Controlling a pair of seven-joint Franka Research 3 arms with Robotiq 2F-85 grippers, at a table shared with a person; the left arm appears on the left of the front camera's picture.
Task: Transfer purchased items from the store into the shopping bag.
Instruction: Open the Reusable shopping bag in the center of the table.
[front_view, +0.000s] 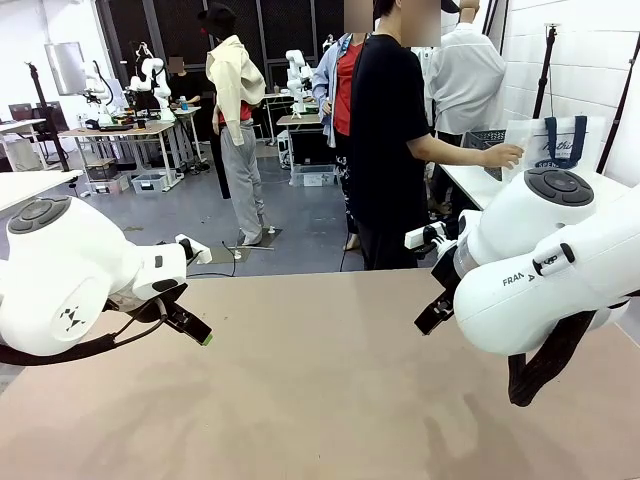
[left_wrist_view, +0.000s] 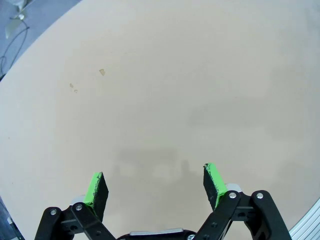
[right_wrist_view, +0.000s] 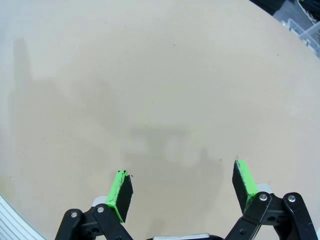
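The shopping bag (front_view: 556, 140), whitish with navy handles, stands on a white side table at the far right, and a person's hand (front_view: 500, 155) rests on its edge. Behind that hand sits a dark grey slotted basket (front_view: 486, 138), the store, mostly hidden. The purchased items are out of view. My left gripper (front_view: 197, 331) hangs open above the tan table (front_view: 320, 400) at the left; in the left wrist view the left gripper (left_wrist_view: 155, 182) holds nothing. At the right, my right gripper (front_view: 430, 318) is open too, and the right wrist view shows the right gripper (right_wrist_view: 183, 187) with nothing between its pads.
The person in black (front_view: 388, 140) stands beyond the table's far edge, turned toward the side table (front_view: 470, 185). A few small marks (left_wrist_view: 101, 72) dot the tan tabletop. Both white arms bulk large at the table's left and right sides.
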